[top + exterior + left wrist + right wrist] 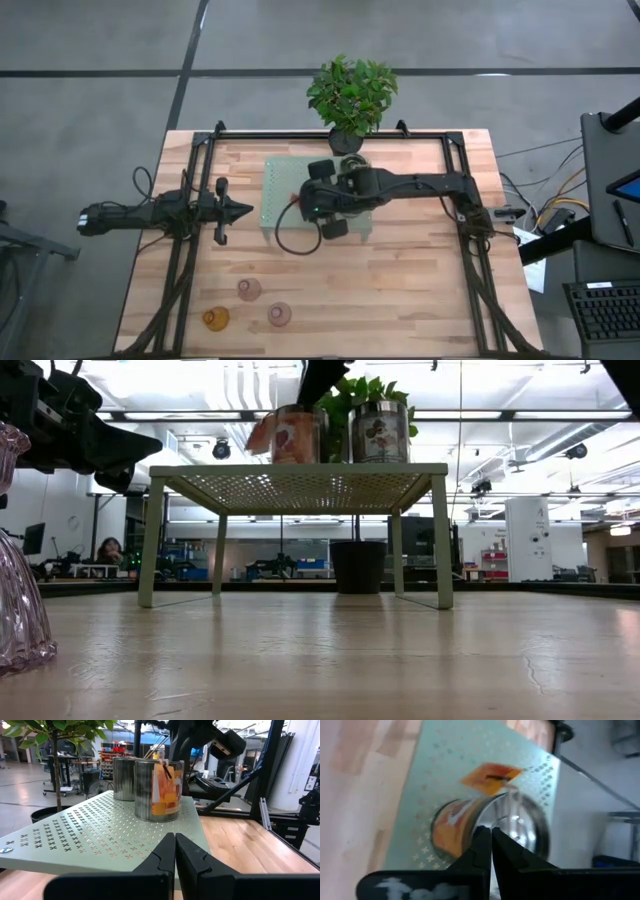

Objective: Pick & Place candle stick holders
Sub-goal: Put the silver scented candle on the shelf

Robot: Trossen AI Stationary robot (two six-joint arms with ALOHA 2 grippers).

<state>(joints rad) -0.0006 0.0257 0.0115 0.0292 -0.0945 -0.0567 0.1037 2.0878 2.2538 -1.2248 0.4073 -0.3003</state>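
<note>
Wooden table (400,290), green perforated stand (275,200) mid-table. Right gripper (490,837) pinching the silver holder's (520,827) rim; left gripper (175,851) pressed together, idle. Lift straight, avoid the neighbouring holder (124,777).

Pale green stand with little holes (285,190) on wooden table (400,290), leafy plant in black pot (350,95) just behind it

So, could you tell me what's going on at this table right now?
The robot is sorting candle stick holders. The right gripper is shut and sits just above a silver holder with an orange label on the pale green perforated stand; whether it grips the rim is unclear. A second silver holder stands behind it. The left gripper, also shut and empty, waits beside the stand. Three glass holders remain on the table's near-left part.
</note>
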